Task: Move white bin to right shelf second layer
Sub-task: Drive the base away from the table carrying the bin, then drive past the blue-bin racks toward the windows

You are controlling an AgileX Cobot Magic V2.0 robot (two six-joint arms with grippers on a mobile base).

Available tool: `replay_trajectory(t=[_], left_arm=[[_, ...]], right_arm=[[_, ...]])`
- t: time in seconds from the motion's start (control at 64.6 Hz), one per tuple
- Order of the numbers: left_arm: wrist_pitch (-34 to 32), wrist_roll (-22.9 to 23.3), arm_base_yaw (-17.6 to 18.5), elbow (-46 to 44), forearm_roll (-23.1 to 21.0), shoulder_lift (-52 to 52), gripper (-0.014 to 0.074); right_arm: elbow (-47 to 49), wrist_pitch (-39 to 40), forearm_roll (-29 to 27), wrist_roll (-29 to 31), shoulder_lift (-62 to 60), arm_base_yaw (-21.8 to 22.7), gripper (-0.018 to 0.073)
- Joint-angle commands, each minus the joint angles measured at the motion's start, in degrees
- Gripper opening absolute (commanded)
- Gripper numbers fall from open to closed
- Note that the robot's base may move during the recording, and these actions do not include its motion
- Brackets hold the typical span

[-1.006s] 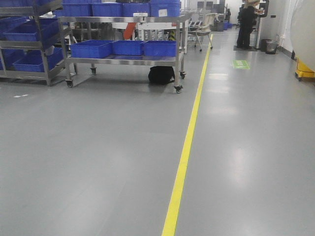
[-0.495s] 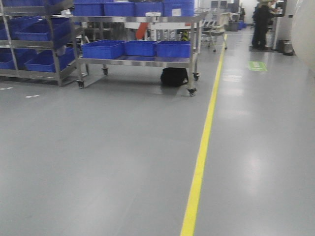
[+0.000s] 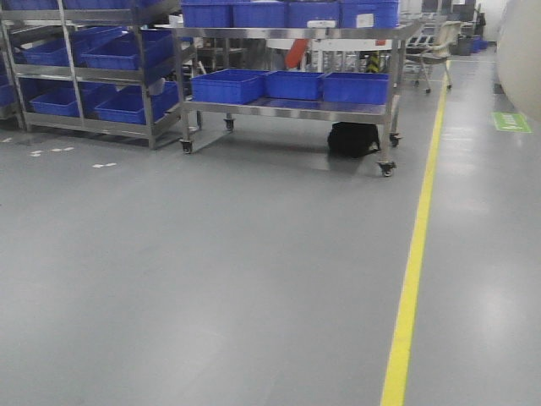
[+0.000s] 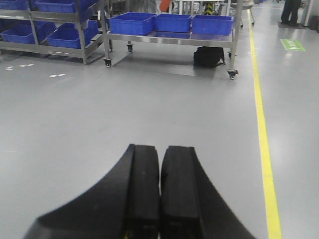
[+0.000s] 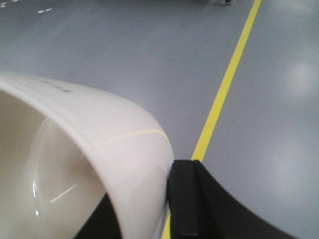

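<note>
The white bin (image 5: 99,134) fills the lower left of the right wrist view, a glossy cream tub with its mouth facing the camera. My right gripper (image 5: 144,199) is shut on its wall, with one black finger (image 5: 187,199) outside and the other inside the tub. The pale curved shape at the front view's upper right edge looks like the same white bin (image 3: 522,51). My left gripper (image 4: 160,149) is shut with nothing in it and hangs above bare grey floor. The right shelf second layer is out of view.
A wheeled steel cart (image 3: 287,106) with blue crates stands ahead, a black bag (image 3: 353,139) under it. A steel rack (image 3: 93,76) of blue crates is at the far left. A yellow floor line (image 3: 410,279) runs on the right. A person (image 4: 289,10) stands far off.
The front view has swung left: cart, rack and yellow line have slid rightward in the picture, and more of the left rack shows. The person has left that view.
</note>
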State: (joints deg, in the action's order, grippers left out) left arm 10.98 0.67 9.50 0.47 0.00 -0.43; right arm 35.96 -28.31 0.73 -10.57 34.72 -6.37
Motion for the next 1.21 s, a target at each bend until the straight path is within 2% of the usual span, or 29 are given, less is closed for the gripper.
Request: replay_trajectory(t=[0.0,1.192], left_arm=[[-5.24,0.42,0.38,1.56,0.0,-0.83,0.0085],[-5.24,0.42,0.38,1.56,0.0,-0.83,0.0085]], right_arm=[[1.73,5.34,0.16,0.05,0.07,0.37,0.0052],[1.73,5.34,0.16,0.05,0.07,0.37,0.0052]])
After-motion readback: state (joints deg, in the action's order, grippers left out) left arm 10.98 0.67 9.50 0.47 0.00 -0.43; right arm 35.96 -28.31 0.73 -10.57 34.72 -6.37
